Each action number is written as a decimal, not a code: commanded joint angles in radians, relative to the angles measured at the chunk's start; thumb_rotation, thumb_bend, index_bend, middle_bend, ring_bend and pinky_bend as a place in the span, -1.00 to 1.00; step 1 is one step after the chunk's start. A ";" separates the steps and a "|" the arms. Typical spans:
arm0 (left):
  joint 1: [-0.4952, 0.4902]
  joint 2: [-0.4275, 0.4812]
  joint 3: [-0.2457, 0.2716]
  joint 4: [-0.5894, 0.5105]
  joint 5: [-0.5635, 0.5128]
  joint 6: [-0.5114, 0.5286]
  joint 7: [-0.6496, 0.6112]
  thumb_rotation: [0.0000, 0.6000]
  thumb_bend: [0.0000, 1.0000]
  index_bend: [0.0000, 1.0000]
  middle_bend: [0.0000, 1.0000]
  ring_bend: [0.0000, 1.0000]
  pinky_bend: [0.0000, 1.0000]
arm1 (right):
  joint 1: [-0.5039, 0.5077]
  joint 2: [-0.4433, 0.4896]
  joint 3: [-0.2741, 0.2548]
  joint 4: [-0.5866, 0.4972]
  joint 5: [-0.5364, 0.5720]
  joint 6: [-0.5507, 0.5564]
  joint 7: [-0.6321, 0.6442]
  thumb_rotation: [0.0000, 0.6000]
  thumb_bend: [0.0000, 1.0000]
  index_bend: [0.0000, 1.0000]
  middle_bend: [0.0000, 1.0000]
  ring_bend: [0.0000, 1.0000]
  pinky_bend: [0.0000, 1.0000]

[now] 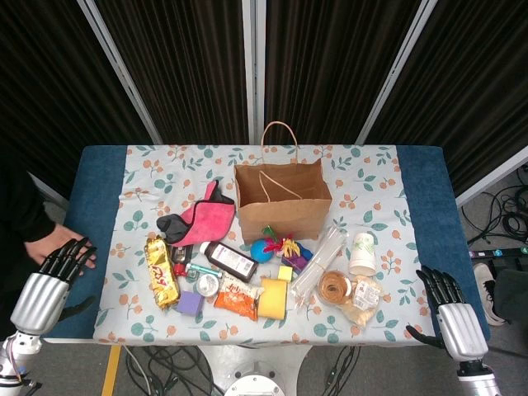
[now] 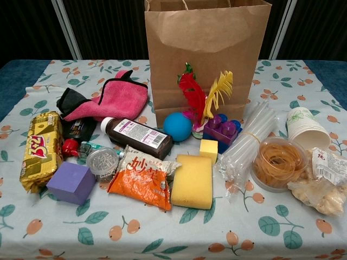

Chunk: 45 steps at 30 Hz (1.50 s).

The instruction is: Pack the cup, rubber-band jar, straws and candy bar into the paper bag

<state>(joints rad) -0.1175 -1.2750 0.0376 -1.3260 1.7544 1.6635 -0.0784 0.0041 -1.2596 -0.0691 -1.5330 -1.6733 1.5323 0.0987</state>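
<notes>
The brown paper bag [image 1: 280, 198] [image 2: 206, 54] stands upright and open at mid-table. Right of it a white paper cup [image 1: 363, 252] [image 2: 306, 127] lies tipped over. The clear rubber-band jar [image 1: 335, 286] [image 2: 279, 162] sits just in front of the cup. A bundle of clear straws [image 1: 318, 262] [image 2: 246, 143] lies diagonally beside the jar. The gold-wrapped candy bar [image 1: 162, 271] [image 2: 40, 149] lies at the front left. My left hand [image 1: 49, 280] hovers off the table's left edge, fingers apart and empty. Near the front right corner my right hand [image 1: 450, 313] is likewise empty. Neither hand shows in the chest view.
Between candy bar and straws lie a pink cloth [image 2: 116, 97], brown bottle [image 2: 138, 135], blue ball [image 2: 177, 127], feather toy [image 2: 203, 95], yellow sponge [image 2: 192, 181], orange snack packet [image 2: 143, 181] and purple cube [image 2: 70, 182]. A bagged snack [image 2: 322, 187] sits by the jar. A person's hand [image 1: 45, 243] rests beside my left hand.
</notes>
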 commanded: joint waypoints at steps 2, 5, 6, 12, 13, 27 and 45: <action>0.000 -0.004 0.004 0.003 0.002 -0.003 -0.002 1.00 -0.94 -0.69 -0.67 -0.83 -0.60 | -0.002 -0.006 -0.010 0.003 -0.007 -0.005 -0.007 1.00 -1.00 -0.90 -0.93 -1.00 -1.00; -0.001 -0.005 0.005 0.002 0.003 -0.004 -0.003 1.00 -0.94 -0.69 -0.67 -0.83 -0.60 | -0.003 -0.008 -0.014 0.004 -0.001 -0.015 -0.013 1.00 -1.00 -0.90 -0.93 -1.00 -1.00; -0.001 -0.004 0.005 0.001 0.003 -0.005 -0.004 1.00 -0.94 -0.69 -0.67 -0.83 -0.60 | -0.003 -0.007 -0.014 0.003 0.002 -0.017 -0.015 1.00 -1.00 -0.90 -0.93 -1.00 -1.00; -0.009 -0.005 -0.006 0.004 -0.013 -0.015 -0.019 1.00 -0.94 -0.69 -0.67 -0.83 -0.60 | 0.002 -0.005 -0.013 -0.009 0.022 -0.048 -0.062 1.00 -1.00 -0.90 -0.91 -1.00 -1.00; -0.009 -0.006 -0.006 0.007 -0.016 -0.018 -0.023 1.00 -0.94 -0.69 -0.67 -0.83 -0.60 | 0.003 -0.011 -0.012 -0.007 0.027 -0.054 -0.068 1.00 -1.00 -0.90 -0.91 -1.00 -1.00; -0.013 -0.015 -0.009 0.044 -0.009 0.003 -0.078 1.00 -0.94 -0.69 -0.67 -0.83 -0.60 | 0.012 -0.130 0.010 -0.020 0.140 -0.153 -0.282 1.00 -1.00 -0.90 -0.87 -1.00 -1.00; -0.029 -0.002 -0.036 0.084 -0.034 0.013 -0.159 1.00 -0.94 -0.69 -0.67 -0.83 -0.60 | 0.055 -0.238 0.071 -0.101 0.297 -0.228 -0.543 1.00 -1.00 -0.85 -0.78 -1.00 -1.00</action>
<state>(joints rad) -0.1462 -1.2766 0.0031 -1.2448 1.7227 1.6772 -0.2334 0.0522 -1.4872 -0.0044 -1.6277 -1.3881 1.3131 -0.4309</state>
